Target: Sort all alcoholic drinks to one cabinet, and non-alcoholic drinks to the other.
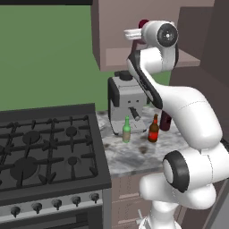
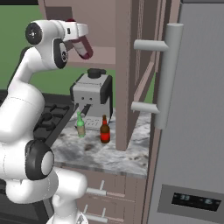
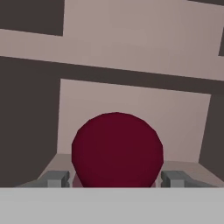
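My gripper (image 2: 78, 36) is raised to the open upper cabinet (image 2: 103, 56) and shut on a pinkish bottle (image 2: 83, 47), which hangs tilted. Its dark red cap (image 3: 117, 146) sits between my fingertips (image 3: 56, 178) in the hand view, facing the cabinet's pale inside. The cap (image 1: 143, 23) also pokes out behind the wrist in the left base view. On the marble counter (image 1: 129, 156) stand a slim green bottle (image 1: 126, 130) (image 2: 80, 125) and an amber-brown bottle (image 1: 154, 129) (image 2: 104, 130) with a red label. A dark maroon bottle (image 1: 165, 120) stands behind my arm, partly hidden.
A grey coffee machine (image 1: 127, 103) (image 2: 92, 94) stands at the back of the counter, under the cabinet. A black stove (image 1: 44, 147) lies to the left. The open cabinet door (image 2: 127, 74) and a steel fridge (image 2: 192, 131) with a long handle stand to the right.
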